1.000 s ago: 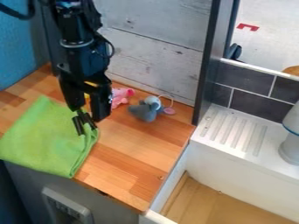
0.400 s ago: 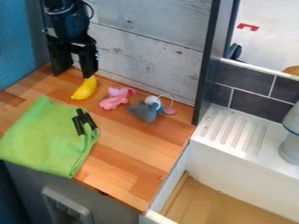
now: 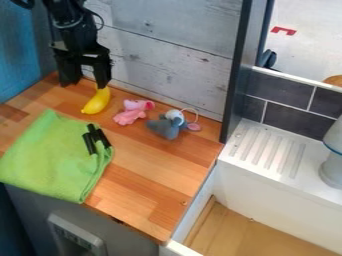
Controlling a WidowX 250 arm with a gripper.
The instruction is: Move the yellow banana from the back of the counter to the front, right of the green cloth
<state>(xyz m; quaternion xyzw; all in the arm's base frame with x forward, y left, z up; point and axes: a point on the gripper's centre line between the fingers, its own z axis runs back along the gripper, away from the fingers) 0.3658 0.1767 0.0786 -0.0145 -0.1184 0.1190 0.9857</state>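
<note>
1. The green cloth (image 3: 50, 162) lies folded on the wooden counter (image 3: 160, 185), with the two short black rods (image 3: 89, 144) resting side by side near its right edge. They look settled, so any placing of them seems finished.
2. The claw (image 3: 85, 85) is spread wide and grips nothing; it hangs by the back wall, apart from the cloth and rods.
3. The yellow toy banana (image 3: 97, 101) lies on the counter just below the claw's nearer finger, ungrasped.
4. The pink plush toy (image 3: 130, 115) and grey toy mouse (image 3: 165, 128) lie farther right, also unheld. Whether anything is left to do with these three toys cannot be judged.
5. Hidden or unclear: the arm's upper part is cut off; the finger overlaps the banana's upper end, so contact is uncertain; the rods' exact kind is hard to tell; the white cylinder (image 3: 333, 160) is cropped at right.
</note>
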